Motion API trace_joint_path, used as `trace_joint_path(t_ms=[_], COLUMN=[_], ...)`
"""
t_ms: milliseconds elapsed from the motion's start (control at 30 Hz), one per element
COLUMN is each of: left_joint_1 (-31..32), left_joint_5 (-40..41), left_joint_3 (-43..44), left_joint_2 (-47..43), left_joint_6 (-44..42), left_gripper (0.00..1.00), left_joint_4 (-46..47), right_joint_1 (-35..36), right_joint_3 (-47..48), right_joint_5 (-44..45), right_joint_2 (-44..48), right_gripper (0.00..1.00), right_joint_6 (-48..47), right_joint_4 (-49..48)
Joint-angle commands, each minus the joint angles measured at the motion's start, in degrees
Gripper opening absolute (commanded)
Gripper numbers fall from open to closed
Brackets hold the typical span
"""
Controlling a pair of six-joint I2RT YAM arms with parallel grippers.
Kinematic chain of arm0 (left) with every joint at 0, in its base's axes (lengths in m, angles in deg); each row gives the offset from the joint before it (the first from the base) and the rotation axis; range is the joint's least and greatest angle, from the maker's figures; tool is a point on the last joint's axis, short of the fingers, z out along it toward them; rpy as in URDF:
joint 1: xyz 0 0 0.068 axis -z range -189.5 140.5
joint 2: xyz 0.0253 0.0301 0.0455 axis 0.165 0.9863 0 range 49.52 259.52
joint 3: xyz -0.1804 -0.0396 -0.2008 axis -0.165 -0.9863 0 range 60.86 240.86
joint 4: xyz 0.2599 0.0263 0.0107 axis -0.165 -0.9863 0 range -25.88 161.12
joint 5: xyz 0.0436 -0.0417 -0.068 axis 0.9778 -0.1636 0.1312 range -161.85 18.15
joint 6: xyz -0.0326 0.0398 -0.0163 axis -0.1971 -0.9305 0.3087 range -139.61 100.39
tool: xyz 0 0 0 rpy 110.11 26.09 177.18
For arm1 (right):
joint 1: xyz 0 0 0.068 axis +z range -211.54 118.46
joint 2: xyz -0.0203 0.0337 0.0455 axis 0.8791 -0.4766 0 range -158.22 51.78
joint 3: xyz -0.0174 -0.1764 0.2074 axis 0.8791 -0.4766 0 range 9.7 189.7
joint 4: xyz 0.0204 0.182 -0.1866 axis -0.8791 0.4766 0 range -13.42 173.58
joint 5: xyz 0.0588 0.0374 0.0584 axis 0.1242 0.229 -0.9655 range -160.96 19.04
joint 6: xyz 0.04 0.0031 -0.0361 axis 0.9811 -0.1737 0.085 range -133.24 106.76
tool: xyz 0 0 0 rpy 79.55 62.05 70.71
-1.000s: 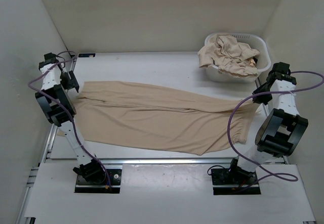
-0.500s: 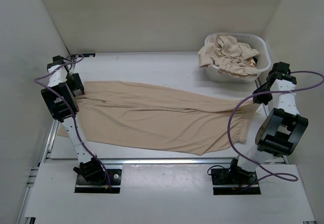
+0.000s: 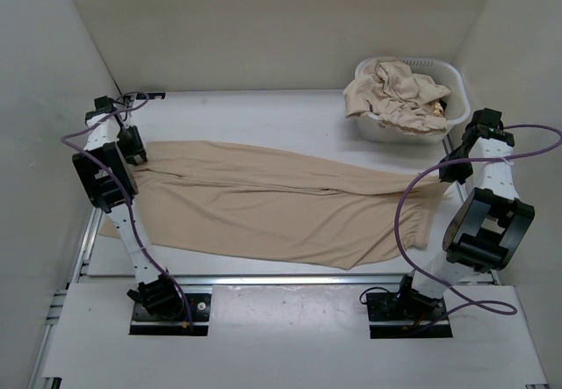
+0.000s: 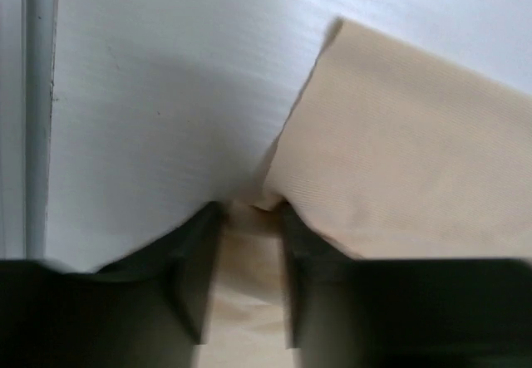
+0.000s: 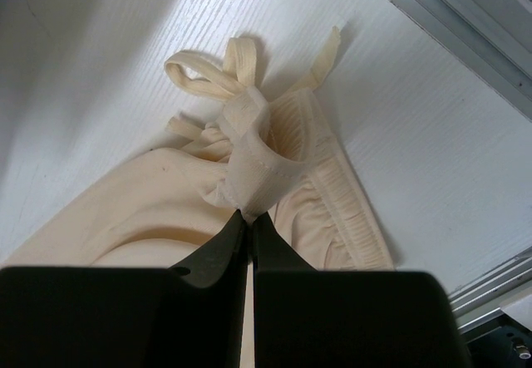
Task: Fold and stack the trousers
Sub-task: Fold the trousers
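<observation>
L end effector (image 4: 249,216) is straddling trousers (image 3: 263,200) hem corner at desk's (image 3: 263,112) left edge, jaws part-open. R end effector (image 5: 248,218) is pinching waistband tight. Risk: thin cloth slipping free on lift, or L catching one layer only.

Beige-tan trousers (image 3: 263,200) (plain), white basket (image 3: 452,82)

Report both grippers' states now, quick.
Left gripper: partly open, astride the trousers at a leg hem corner.
Right gripper: closed, pinching the trousers' waistband.
</observation>
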Motion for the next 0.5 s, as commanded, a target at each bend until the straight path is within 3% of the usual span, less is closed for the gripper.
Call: trace_joint_path(t_ms=[0, 33, 133, 167, 233, 267, 300, 467], left_joint_1=[0.4, 0.4, 0.4, 0.4, 0.4, 0.4, 0.4, 0.4], left_joint_5=[1.1, 1.1, -0.2, -0.8, -2.5, -3.0, -3.5, -4.8], left_joint_3=[-3.2, -3.2, -2.7, -2.7, -2.2, -1.4, -0.8, 0.2], left_joint_2=[-2.2, -2.2, -2.2, -2.2, -1.4, -0.9, -0.9, -3.3], left_joint_6=[-0.1, -0.1, -0.1, -0.1, -0.1, -0.1, -0.1, -0.1], left_gripper=[0.55, 0.66, 0.68, 0.65, 0.47, 0.35, 0.14, 0.14], left_joint_4=[-2.9, -3.4, -5.5, -5.5, -6.0, -6.7, -6.7, -6.3], right_joint_1=[-0.3, -0.3, -0.3, -0.3, -0.3, -0.3, -0.3, -0.3], right_joint_3=[1.8, 1.8, 1.8, 1.8, 1.8, 1.8, 1.8, 1.3], right_joint_5=[1.2, 1.2, 1.2, 1.2, 1.2, 1.2, 0.7, 0.7], right_joint_2=[2.2, 2.2, 2.2, 2.2, 2.2, 2.2, 2.2, 2.8], right_gripper=[0.00, 0.00, 0.00, 0.00, 0.00, 0.00, 0.00, 0.00], right_joint_6=[-1.2, -1.2, -1.2, -1.2, -1.2, -1.2, -1.2, -1.2], right_joint_4=[1.0, 1.0, 1.0, 1.0, 0.4, 0.4, 0.4, 0.4])
